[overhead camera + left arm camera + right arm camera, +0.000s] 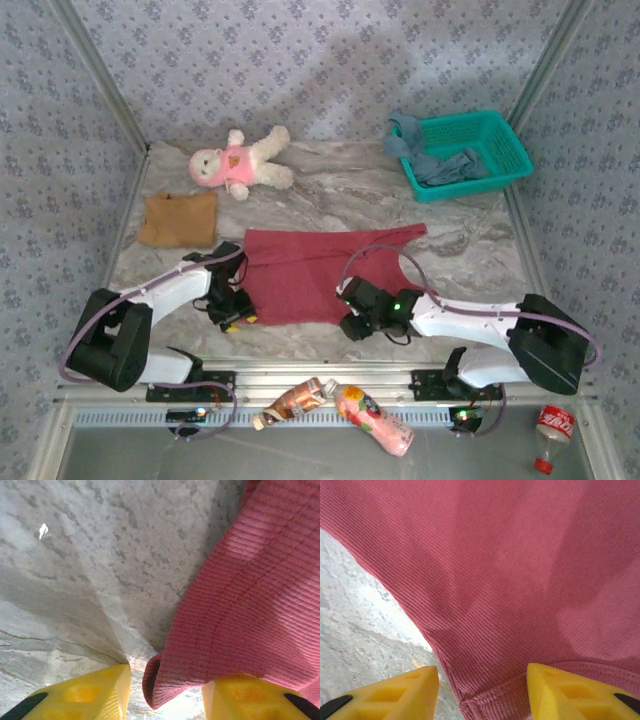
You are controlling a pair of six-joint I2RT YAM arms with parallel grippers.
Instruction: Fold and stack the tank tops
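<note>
Yellow plastic fingers of the left gripper stand apart astride the near-left corner of a dark red ribbed cloth tank top. The corner curls up off the grey marbled table between them, unclamped. The right gripper is spread likewise over the garment's stitched near edge, with nothing pinched.

From overhead, the red top lies spread flat at the middle of the table, just ahead of both arms, its straps reaching right. It is smooth save for a shallow crease or two.

The step in hand looks like taking hold of the near edge for the first fold. The next move calls for both claws to close on the cloth together and carry that edge evenly away without dragging the rest.

Farther back on the left lies a tan-brown cloth top, already folded into a square. Beside it sprawls a white plush doll in pink clothes. A dusty blue cloth top waits crumpled in the teal plastic lattice basket at far right.
</note>
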